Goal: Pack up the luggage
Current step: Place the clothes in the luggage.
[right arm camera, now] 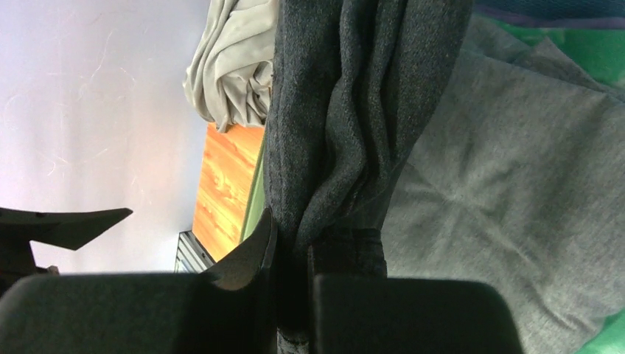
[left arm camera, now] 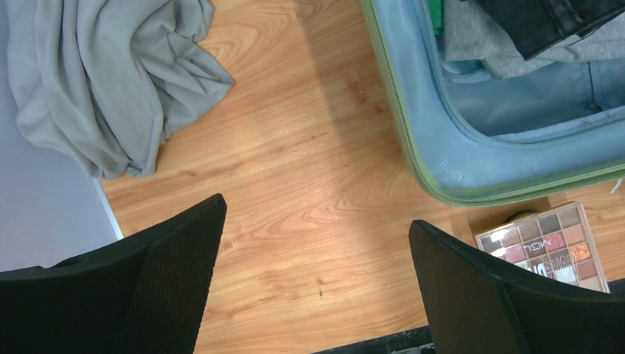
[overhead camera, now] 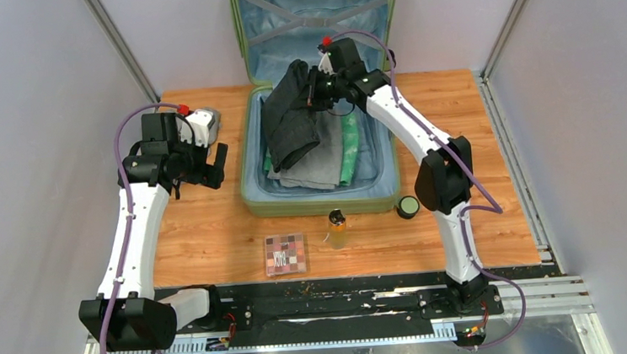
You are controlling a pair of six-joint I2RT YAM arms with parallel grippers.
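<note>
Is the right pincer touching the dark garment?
Touching. The right wrist view shows the right pincer closed on the dark garment, fabric pinched between its fingers.

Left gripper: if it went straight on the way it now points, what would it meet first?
Probably the bare wooden table, as the left wrist view suggests. The open left gripper aims at the stretch between the grey cloth and the luggage, touching neither. Depth is hard to judge.

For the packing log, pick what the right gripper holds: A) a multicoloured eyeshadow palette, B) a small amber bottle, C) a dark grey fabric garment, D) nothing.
C: the right gripper is shut on the dark grey fabric garment above the open light-green hard-shell suitcase.
</note>
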